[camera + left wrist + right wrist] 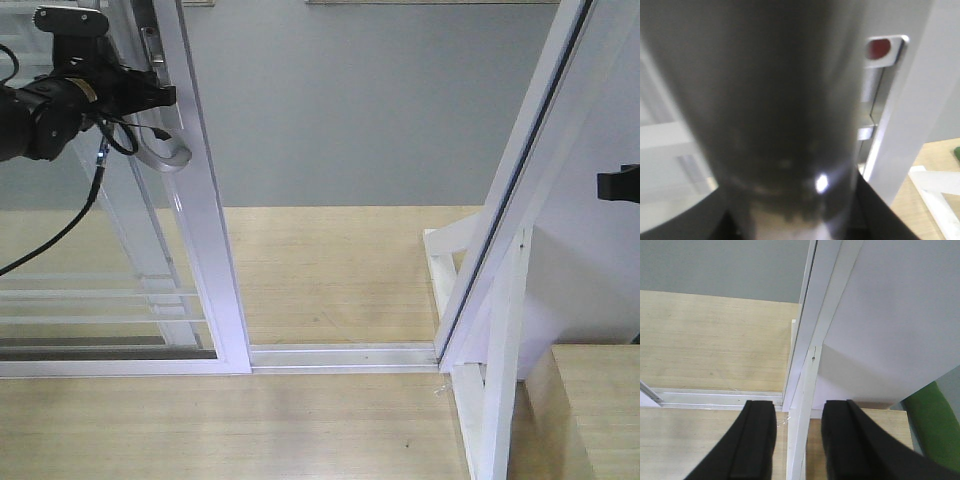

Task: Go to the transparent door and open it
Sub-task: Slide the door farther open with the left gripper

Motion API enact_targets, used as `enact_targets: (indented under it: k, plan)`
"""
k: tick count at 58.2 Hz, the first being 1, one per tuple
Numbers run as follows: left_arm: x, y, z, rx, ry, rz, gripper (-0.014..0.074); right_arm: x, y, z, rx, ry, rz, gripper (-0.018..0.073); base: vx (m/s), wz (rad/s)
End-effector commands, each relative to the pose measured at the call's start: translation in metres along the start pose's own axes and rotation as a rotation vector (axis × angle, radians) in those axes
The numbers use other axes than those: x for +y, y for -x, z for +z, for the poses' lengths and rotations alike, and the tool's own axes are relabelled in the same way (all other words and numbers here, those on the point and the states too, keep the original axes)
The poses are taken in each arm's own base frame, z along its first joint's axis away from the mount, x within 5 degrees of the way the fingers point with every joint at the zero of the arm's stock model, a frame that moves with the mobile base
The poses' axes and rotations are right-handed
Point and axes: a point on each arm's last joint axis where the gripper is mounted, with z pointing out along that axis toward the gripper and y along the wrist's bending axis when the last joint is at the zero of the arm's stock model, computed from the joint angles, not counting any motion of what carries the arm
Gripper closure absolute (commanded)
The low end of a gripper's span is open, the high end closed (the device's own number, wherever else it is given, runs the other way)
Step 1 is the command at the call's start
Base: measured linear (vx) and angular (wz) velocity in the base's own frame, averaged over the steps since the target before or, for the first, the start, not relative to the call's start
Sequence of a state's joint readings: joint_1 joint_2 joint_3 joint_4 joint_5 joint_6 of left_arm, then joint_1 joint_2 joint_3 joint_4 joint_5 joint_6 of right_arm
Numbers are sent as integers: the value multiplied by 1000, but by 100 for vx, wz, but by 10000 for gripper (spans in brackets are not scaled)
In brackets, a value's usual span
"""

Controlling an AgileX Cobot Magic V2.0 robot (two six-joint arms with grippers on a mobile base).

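The transparent door (205, 230), clear glass in a white frame, stands at the left of the front view, with an open gap to its right. Its curved silver-grey handle (172, 155) is on the right stile. My left gripper (160, 96) is at the handle's upper part. In the left wrist view the handle (770, 100) fills the frame as a dark blur, held between the fingers of the left gripper (790, 220), with the white stile (910, 125) beside it. My right gripper (805, 440) is open, its fingers (760, 440) either side of a white post, not touching it.
A white door-frame post (520, 200) leans across the right side, with white bracing (445, 260) at its foot. A floor track (340, 355) runs between door and post. A red latch indicator (880, 47) sits on the stile. A grey wall (350, 100) is behind.
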State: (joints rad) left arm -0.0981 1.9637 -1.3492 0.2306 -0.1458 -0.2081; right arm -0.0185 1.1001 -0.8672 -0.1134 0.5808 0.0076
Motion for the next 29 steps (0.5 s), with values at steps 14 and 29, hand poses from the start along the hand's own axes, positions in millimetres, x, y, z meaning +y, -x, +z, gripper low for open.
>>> enact_targets:
  k: [14,29]
  plan:
    - [16,76,-47,-252,38,17,393,-3,15,-11,-115,-13,-3,227,0,0]
    - [19,84,-68,-161,72,51,349,-3,15,-11,-115,-13,-3,227,0,0]
